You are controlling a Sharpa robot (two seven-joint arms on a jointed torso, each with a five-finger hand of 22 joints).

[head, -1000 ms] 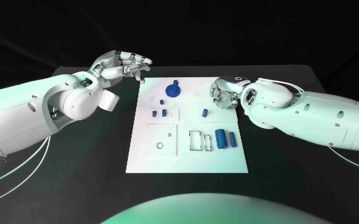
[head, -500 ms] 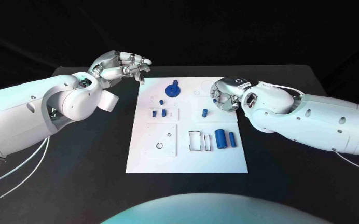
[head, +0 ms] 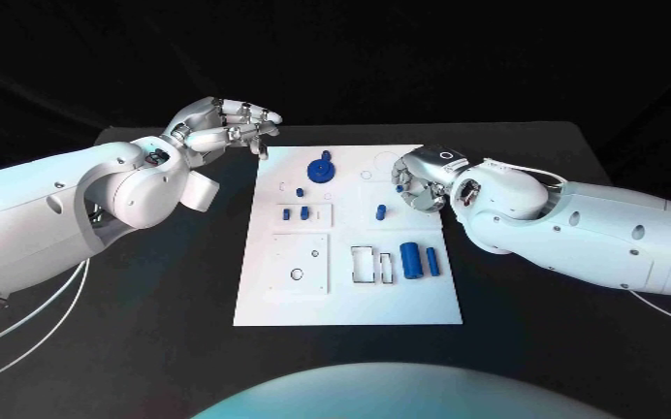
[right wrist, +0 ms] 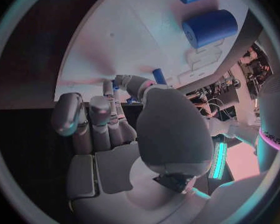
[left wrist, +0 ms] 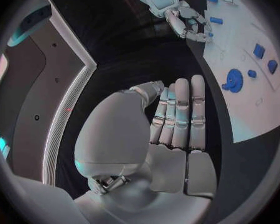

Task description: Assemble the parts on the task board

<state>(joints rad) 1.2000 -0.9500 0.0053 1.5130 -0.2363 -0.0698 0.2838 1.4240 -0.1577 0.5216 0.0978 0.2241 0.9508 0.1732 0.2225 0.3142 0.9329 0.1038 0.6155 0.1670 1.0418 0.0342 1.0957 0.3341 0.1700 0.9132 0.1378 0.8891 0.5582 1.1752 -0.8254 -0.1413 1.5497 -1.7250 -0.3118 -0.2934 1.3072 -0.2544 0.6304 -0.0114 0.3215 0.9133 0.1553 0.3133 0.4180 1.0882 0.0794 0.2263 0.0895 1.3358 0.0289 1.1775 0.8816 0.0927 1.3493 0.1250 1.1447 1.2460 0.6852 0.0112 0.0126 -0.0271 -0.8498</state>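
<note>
The white task board [head: 350, 293] lies in the middle of the table. On it are a blue knob [head: 323, 167], a few small blue pegs [head: 297, 213], one peg [head: 380, 211] nearer the right, and a thick blue cylinder [head: 411, 259] beside a thinner one [head: 435, 261]. My right hand [head: 420, 181] hovers over the board's far right edge with its fingers curled in; a small blue part [head: 400, 186] shows at its fingertips, seemingly pinched. My left hand [head: 224, 126] hangs off the board's far left corner, fingers drawn together and holding nothing [left wrist: 171, 129].
The black table [head: 168, 283] has free room on both sides of the board. Two narrow rectangular slots [head: 373, 264] sit beside the cylinders, and a raised square plate [head: 303, 262] lies on the board's left half. Both white forearms reach in from the sides.
My right arm has stayed still and its hand has kept its place over the board's right edge. The left hand and the parts on the board stay put.
</note>
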